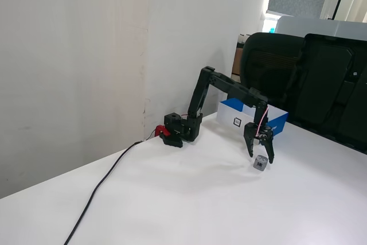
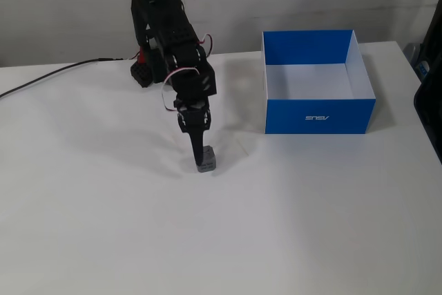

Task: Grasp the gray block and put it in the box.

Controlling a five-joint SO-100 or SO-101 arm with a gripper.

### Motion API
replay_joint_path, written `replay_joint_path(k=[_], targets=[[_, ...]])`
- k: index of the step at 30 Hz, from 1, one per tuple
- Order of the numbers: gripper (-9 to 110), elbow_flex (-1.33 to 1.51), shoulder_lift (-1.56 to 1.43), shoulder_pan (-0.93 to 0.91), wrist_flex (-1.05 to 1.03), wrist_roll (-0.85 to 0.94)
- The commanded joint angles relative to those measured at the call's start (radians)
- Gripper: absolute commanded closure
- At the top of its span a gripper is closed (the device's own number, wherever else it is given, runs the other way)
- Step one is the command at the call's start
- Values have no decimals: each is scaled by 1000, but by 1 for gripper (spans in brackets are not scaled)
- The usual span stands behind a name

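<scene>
Side fixed view: arm reaches out from its base by the wall, claw (image 1: 261, 158) pointing down w/ fingers spread apart, released, holding nothing. Gray block (image 1: 260, 163) sits on the white table (image 1: 172, 199), right under the claw, roughly between the two fingertips; can't tell if either finger touches it. Box (image 1: 252, 120) is behind the arm, near the black chair (image 1: 298, 78). Black cable (image 1: 103, 182) runs across the table toward the base.

Front fixed view: claw (image 2: 198, 159) seen edge-on, so the gap isn't visible here. Dark finger overlaps the gray block (image 2: 207, 163), covering its left part. Block is on the table, left of and a bit nearer than the box (image 2: 319, 115), well apart from it. Box is open-topped w/ nothing in it.
</scene>
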State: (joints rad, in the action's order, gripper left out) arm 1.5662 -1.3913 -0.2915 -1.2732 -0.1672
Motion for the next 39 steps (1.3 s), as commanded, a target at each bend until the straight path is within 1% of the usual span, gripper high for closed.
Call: replay_joint_path(k=[1, 8, 11, 12, 14, 15, 28, 36, 39], targets=[[71, -107, 2, -11, -23, -6], [72, -121, 35, -21, -6, -6], [74, -126, 46, -25, 2, -5], [77, -129, 49, -25, 3, -2], [93, -130, 52, -21, 8, -5], [98, -130, 54, -21, 9, -3], [99, -172, 41, -3, 15, 6], [99, -468, 31, -18, -135, 8], [99, -606, 34, -54, -218, 11]])
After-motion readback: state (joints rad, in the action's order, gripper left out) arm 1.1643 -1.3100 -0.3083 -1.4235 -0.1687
